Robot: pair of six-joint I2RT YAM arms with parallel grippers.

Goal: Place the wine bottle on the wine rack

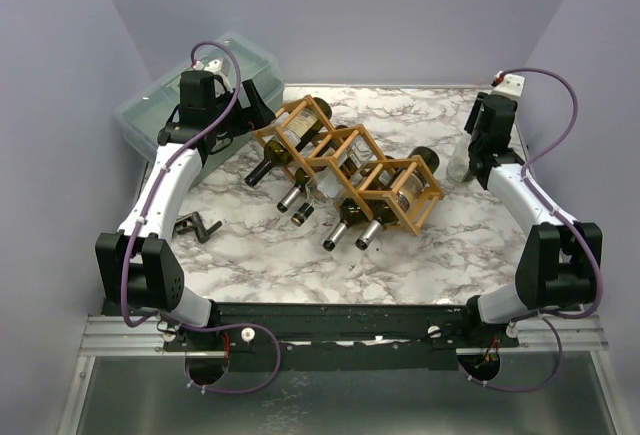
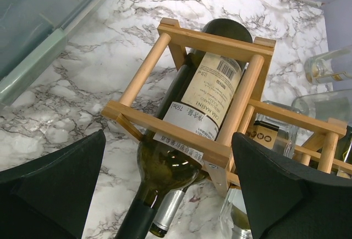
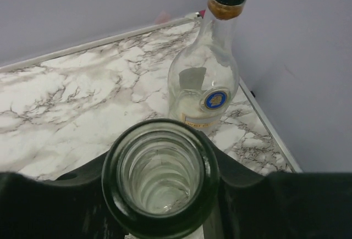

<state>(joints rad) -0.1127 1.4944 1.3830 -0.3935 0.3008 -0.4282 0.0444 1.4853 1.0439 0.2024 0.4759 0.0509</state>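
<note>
Two arms work over a marble-patterned table. One light-brown wooden lattice wine rack lies diagonally at the centre, with five bottle necks sticking out of its cells. The left gripper hovers over the rack's far end, its fingers spread and empty. At the far right corner, the right gripper clasps the neck of a green-tinted, open-mouthed glass wine bottle, which is well apart from the rack. One clear, black-capped bottle stands just behind it.
</note>
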